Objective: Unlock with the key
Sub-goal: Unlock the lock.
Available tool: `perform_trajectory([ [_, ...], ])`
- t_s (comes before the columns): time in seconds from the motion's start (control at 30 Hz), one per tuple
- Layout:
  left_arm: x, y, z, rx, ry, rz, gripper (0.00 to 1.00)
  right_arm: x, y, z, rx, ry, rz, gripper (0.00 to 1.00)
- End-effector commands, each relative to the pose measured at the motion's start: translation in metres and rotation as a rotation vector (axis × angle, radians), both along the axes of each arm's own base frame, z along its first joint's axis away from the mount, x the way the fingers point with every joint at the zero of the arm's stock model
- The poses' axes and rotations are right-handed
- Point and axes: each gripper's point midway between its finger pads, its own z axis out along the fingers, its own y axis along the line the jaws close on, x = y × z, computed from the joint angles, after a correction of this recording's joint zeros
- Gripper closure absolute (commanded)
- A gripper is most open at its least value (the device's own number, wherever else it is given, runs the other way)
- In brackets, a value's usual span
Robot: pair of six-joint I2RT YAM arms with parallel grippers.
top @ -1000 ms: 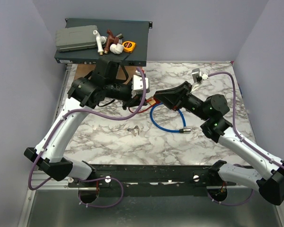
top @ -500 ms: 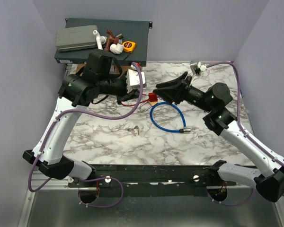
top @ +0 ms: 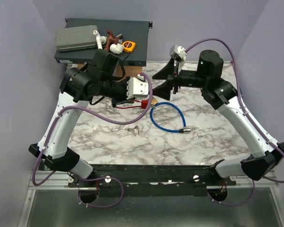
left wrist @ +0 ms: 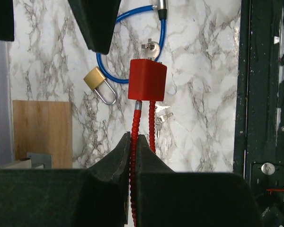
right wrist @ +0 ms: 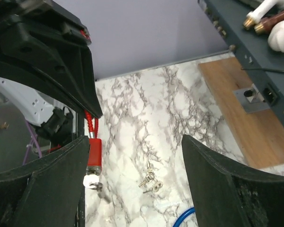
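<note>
Right pincer (top: 164, 81) now apart from key (left wrist: 150, 46), left pincer (left wrist: 134, 137) on lock cable (left wrist: 152, 124)

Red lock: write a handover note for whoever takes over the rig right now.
Left gripper: shut on the cable of the red lock, held off the table.
Right gripper: open, holding nothing.
Key: sits in the lock's keyhole.
Done: key inserted.
Left: can't tell if it is turned. Both cable strands reach the body, so probably turn it and pull the cable free.
Spare keys lie on the table.
</note>
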Motion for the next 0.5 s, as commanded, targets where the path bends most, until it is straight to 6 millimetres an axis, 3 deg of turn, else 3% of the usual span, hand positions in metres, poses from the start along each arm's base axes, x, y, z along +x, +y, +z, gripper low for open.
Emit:
perform_trajectory([
  [0.0,-0.006,0.008,-0.002,0.053,-0.027,-0.02,1.0,-0.016,0.005,-0.028,-0.109,0.057,0.129,0.19],
  [0.3,-0.003,0.002,-0.009,0.117,-0.101,-0.04,1.0,-0.03,0.036,-0.076,-0.272,0.18,0.176,0.21],
  [0.47,0.002,0.001,-0.016,0.179,-0.132,-0.044,1.0,-0.033,0.041,-0.088,-0.318,0.202,0.172,0.22],
])
